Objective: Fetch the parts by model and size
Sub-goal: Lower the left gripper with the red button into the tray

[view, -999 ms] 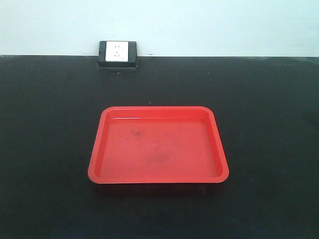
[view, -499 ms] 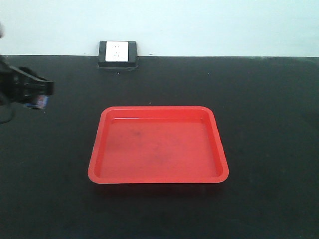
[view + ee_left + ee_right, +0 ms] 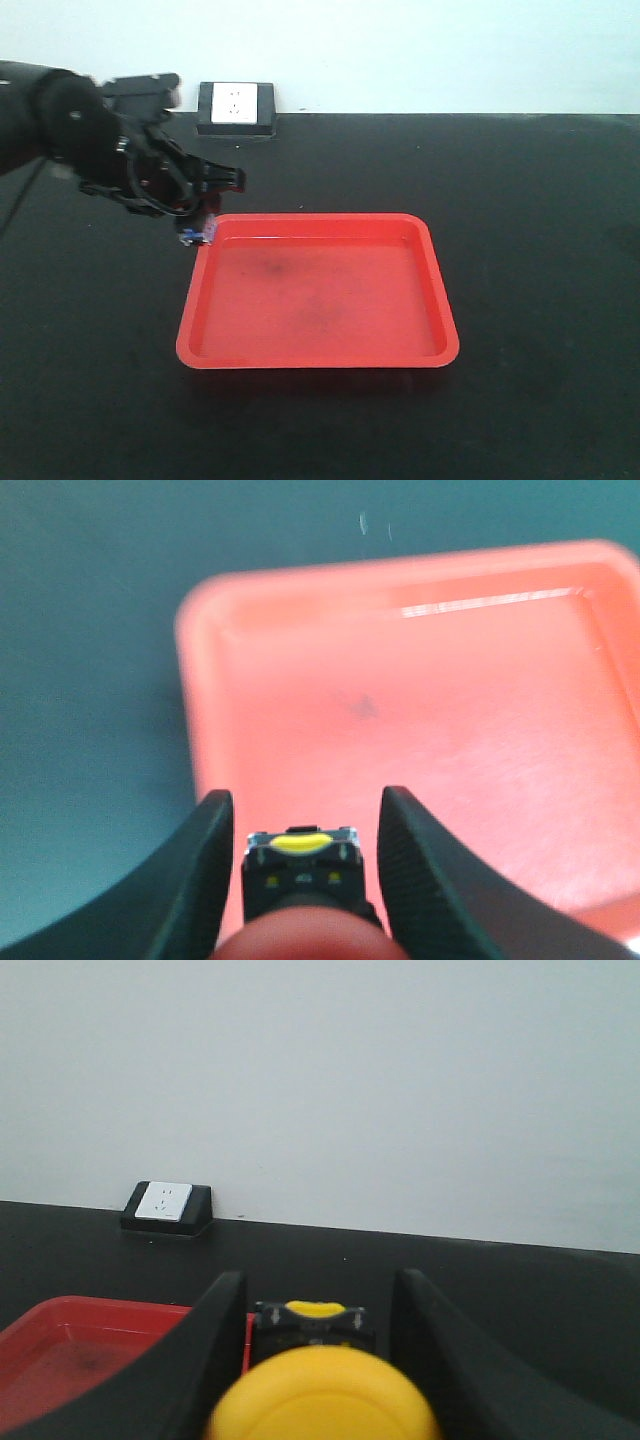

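A black worktop (image 3: 540, 200) carries a red plastic tray (image 3: 300, 300) at centre, its floor scuffed w/ dark smudges. The robot's black left arm (image 3: 70, 130) reaches in from the worktop's left edge, blurred. A black wall-socket box (image 3: 237, 106) w/ a white face sits at the worktop's rear edge, well apart from the tray.

The left gripper (image 3: 305, 798) hangs at the tray's rear-left corner, above the rim. Its two black fingers (image 3: 205, 880) pinch a red-cap push-button switch (image 3: 300, 855). The cap is a blur at the btm of the wrist view, the black base showing a yellow tab. In the front view a bit of the blue base shows just outside that corner.

The right gripper (image 3: 320, 1278) is out of the front view. Its wrist view shows the fingers (image 3: 215, 1350) clamped on a yellow-cap push-button switch (image 3: 322, 1395), cap toward the lens, black base beyond. The tray lies low-left of it and the socket box farther back. Its exact pos. over the worktop can't be told.
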Available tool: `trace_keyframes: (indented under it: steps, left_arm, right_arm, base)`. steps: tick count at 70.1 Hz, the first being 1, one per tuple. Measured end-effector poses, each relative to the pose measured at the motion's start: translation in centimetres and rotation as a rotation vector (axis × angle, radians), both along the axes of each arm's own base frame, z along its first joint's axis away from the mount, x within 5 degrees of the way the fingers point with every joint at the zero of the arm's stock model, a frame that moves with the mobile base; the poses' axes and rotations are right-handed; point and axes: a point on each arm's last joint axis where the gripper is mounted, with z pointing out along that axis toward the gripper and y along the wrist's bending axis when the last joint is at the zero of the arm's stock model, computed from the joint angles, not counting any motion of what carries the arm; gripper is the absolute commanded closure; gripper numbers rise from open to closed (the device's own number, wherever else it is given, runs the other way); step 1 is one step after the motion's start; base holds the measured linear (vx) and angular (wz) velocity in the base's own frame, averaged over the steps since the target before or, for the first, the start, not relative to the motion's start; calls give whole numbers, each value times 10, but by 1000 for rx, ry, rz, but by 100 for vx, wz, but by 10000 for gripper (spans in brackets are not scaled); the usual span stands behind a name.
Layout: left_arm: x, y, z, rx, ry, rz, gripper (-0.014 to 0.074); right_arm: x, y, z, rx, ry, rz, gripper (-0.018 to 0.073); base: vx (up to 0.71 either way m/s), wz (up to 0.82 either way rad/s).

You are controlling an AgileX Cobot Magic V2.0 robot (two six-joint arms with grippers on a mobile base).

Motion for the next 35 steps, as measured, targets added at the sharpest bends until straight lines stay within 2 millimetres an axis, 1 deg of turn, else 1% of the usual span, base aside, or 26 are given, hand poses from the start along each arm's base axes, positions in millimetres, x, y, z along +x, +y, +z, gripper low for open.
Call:
trace_keyframes:
  steps: [3,4,7,14,27,35]
  left_arm:
    - [5,-7,-5,2,18,-4,601]
    - [7,-9,-9,5,31,-4,601]
    - [12,-15,-14,5,46,1,601]
    - [22,-29,-34,23,83,11,601]
    - [35,-45,-60,89,95,44,601]
    - [40,-48,-75,128,96,71,601]
  right_arm:
    - [0,0,0,0,0,0,568]
    - [0,0,0,0,0,0,568]
    - [0,0,0,0,0,0,568]
    - [0,0,0,0,0,0,568]
    - [0,0,0,0,0,0,568]
    - [0,0,0,0,0,0,568]
  base:
    - [0,0]
    - [0,0]
    - [0,0]
    - [0,0]
    - [0,0]
    - [0,0]
